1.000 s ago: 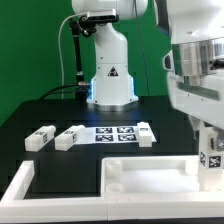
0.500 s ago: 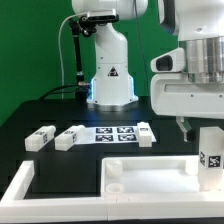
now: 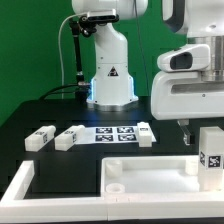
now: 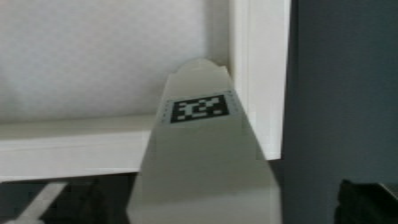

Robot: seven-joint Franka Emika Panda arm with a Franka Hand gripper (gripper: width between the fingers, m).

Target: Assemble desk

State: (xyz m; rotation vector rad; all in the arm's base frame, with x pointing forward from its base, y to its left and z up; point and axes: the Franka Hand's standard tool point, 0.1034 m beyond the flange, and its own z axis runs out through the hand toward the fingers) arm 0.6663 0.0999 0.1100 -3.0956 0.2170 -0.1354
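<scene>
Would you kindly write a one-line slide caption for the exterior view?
Open gripper above an upright leg at a corner of the tabletop.

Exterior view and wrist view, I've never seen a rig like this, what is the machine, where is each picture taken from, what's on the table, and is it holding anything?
The white machine is a robot arm ending in two fingers. The exterior view is from a camera off the arm; the wrist view is from one on the wrist. The white parts are furniture being assembled. The tabletop panel lies flat on the black table, and one leg stands upright in its corner, at the exterior view's right; the wrist view shows that same leg. Three more legs lie loose farther back, beside the marker board, a sheet of printed tags. The fingers stand open around the upright leg's top, so nothing is held.
</scene>
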